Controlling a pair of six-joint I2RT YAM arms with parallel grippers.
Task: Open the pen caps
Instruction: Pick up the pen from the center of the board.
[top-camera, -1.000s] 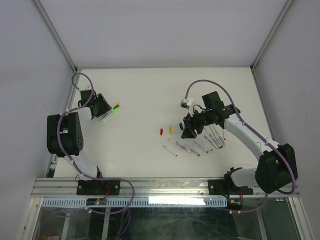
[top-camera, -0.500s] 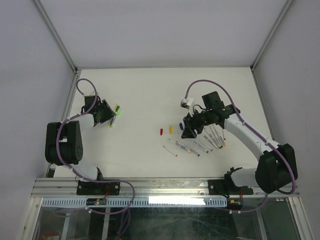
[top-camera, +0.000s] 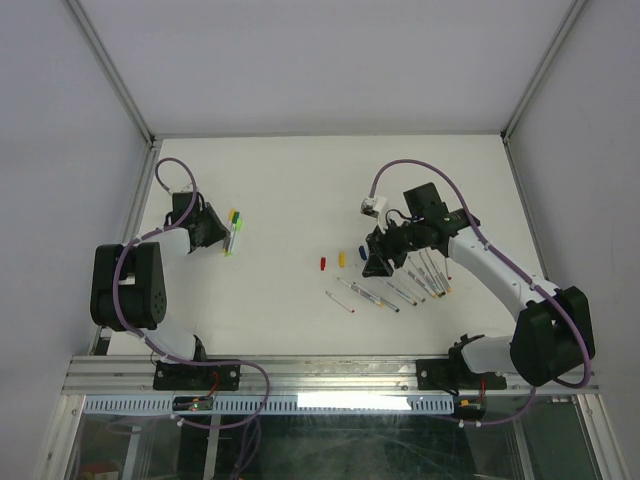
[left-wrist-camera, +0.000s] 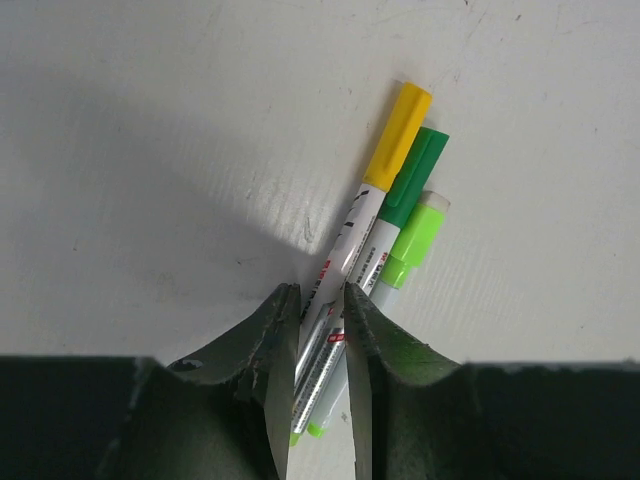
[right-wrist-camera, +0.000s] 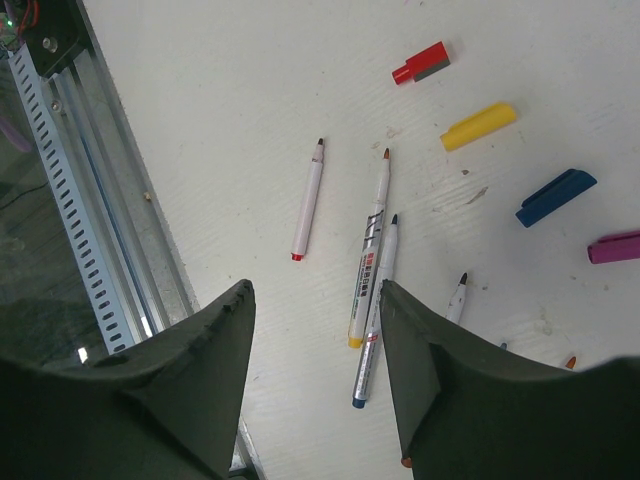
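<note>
Three capped pens lie bunched at the table's left (top-camera: 233, 232). Their pen caps are yellow (left-wrist-camera: 397, 135), dark green (left-wrist-camera: 416, 176) and light green (left-wrist-camera: 415, 240). My left gripper (left-wrist-camera: 320, 295) (top-camera: 220, 238) is part open and closing on the pens' white barrels, and their lower ends show between the fingers. My right gripper (right-wrist-camera: 315, 290) (top-camera: 378, 262) hovers open over uncapped pens, holding nothing. Below it are a red-ended pen (right-wrist-camera: 307, 202), a yellow-ended pen (right-wrist-camera: 368, 255) and a blue-ended pen (right-wrist-camera: 375, 320). Loose caps lie beyond them: red (right-wrist-camera: 420, 63), yellow (right-wrist-camera: 479, 126), blue (right-wrist-camera: 556, 196) and purple (right-wrist-camera: 614, 247).
More uncapped pens (top-camera: 428, 280) lie in a row right of the right gripper. A slotted metal rail (right-wrist-camera: 60, 150) runs along the table's near edge. White enclosure walls and frame posts (top-camera: 120, 90) bound the table on the left, back and right.
The left gripper has shifted right and toward the near edge with the three pens, and its jaws have narrowed onto the barrels. The right arm has not moved.
</note>
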